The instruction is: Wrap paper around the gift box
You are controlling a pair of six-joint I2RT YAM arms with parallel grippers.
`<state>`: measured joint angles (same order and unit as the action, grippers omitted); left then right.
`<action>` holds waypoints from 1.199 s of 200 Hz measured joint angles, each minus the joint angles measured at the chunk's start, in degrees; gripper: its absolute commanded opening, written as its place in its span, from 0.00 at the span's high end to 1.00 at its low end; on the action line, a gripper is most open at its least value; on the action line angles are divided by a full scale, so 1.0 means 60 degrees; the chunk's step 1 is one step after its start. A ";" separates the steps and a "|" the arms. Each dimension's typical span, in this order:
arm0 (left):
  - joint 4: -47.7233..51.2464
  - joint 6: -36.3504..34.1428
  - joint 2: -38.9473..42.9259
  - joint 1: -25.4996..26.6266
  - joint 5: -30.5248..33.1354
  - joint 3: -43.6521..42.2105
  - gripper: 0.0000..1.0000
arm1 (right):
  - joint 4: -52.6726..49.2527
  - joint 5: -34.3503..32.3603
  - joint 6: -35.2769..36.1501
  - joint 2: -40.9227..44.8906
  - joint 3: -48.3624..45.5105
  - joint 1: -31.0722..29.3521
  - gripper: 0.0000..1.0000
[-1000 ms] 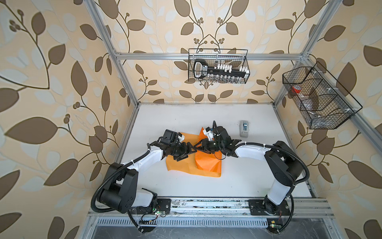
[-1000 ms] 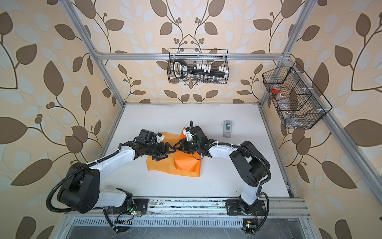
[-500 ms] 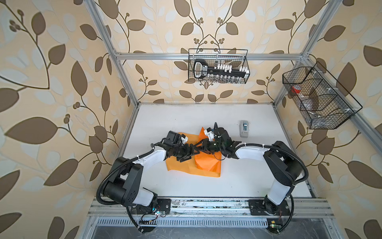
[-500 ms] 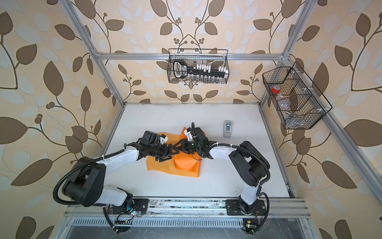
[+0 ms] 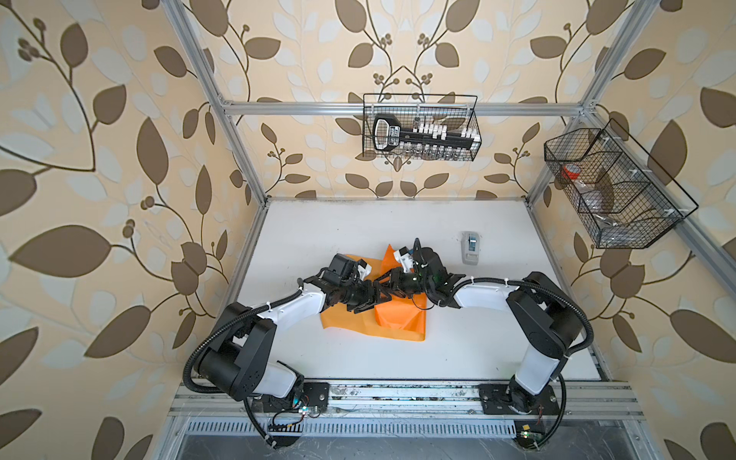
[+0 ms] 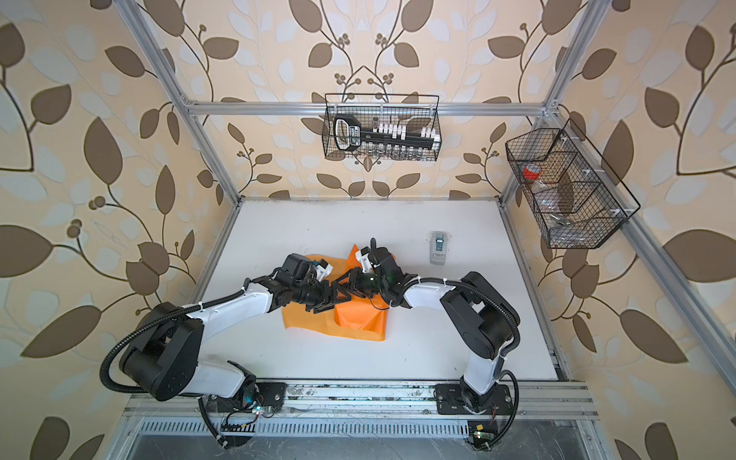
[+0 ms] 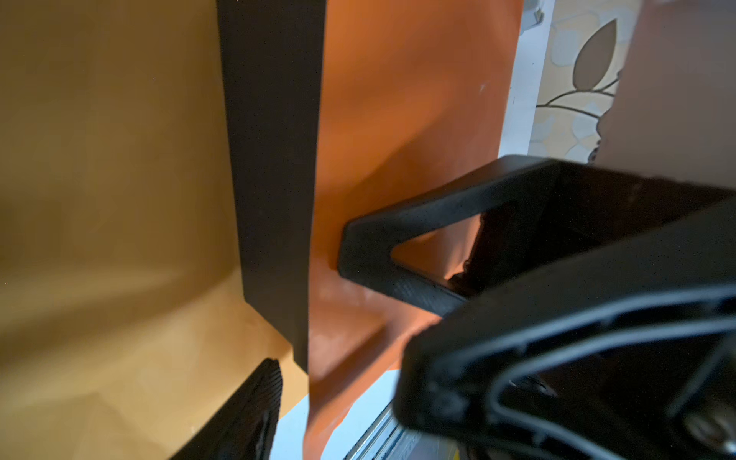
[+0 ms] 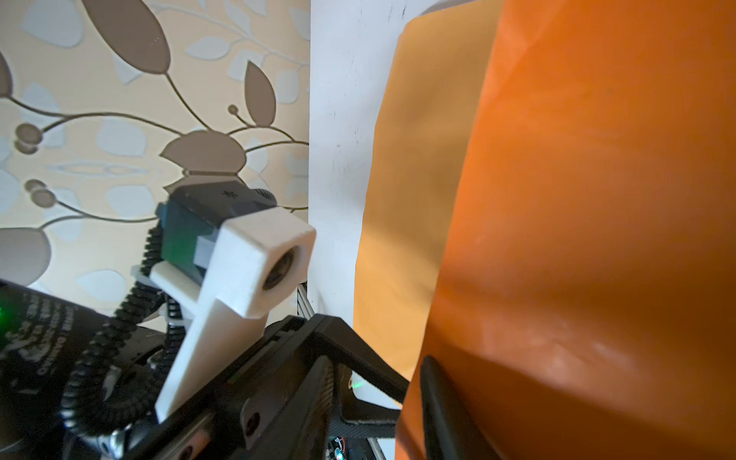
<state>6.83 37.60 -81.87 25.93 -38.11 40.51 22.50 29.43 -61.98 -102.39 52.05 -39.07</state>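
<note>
The orange paper (image 5: 398,320) (image 6: 358,320) lies on the white table, folded up into a hump over the gift box, which both top views hide. In the left wrist view a black strip of the gift box (image 7: 275,159) shows between paper faces. My left gripper (image 5: 368,299) (image 7: 338,414) is open, its jaws astride the box's corner and a paper flap; only one finger (image 7: 251,414) shows clearly. My right gripper (image 5: 384,283) (image 8: 378,410) faces it, jaws apart, with one finger (image 8: 442,406) lying against the paper beside the box.
A small grey tape dispenser (image 5: 470,247) (image 6: 439,249) stands behind the right arm. Wire baskets hang on the back wall (image 5: 420,127) and the right wall (image 5: 613,187). A metal rail (image 5: 398,392) runs along the table's front edge.
My left gripper has moved right, in against the box and the right gripper, and its jaws have narrowed somewhat. The right gripper has stayed almost in place.
</note>
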 measured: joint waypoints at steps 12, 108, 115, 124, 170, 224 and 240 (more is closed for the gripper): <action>-0.0025 0.0011 -0.0047 0.0004 0.0087 0.0000 0.40 | 0.0004 -0.0007 -0.0033 0.0000 -0.0011 -0.0015 0.62; -0.0623 0.0226 -0.0189 -0.0015 0.0222 0.0007 1.00 | 0.0004 0.0080 -0.0251 0.0011 -0.0051 -0.0033 0.65; -0.0652 0.0229 -0.0226 -0.0004 0.0215 0.0022 1.00 | -0.0029 0.0095 -0.0240 0.0033 -0.0051 -0.0022 0.65; -0.0718 0.0255 -0.0295 -0.0004 0.0146 0.0022 1.00 | -0.0168 0.0087 -0.0215 0.0098 -0.0047 -0.0004 0.64; -0.0903 0.0299 -0.0375 -0.0004 0.0087 0.0022 1.00 | -0.1698 0.0025 0.0535 0.1078 0.0233 0.0474 0.61; -0.1035 0.0452 -0.0364 -0.0007 0.0066 -0.0055 1.00 | -0.3916 -0.0765 0.2288 0.1796 0.1144 0.1140 0.63; -0.1096 0.0506 -0.0342 -0.0007 0.0066 -0.0098 1.00 | -0.4353 -0.0885 0.2601 0.1756 0.1151 0.1122 0.64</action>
<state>0.25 40.64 -83.92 25.89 -37.71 39.92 -3.62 24.12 -46.37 -91.85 58.96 -32.34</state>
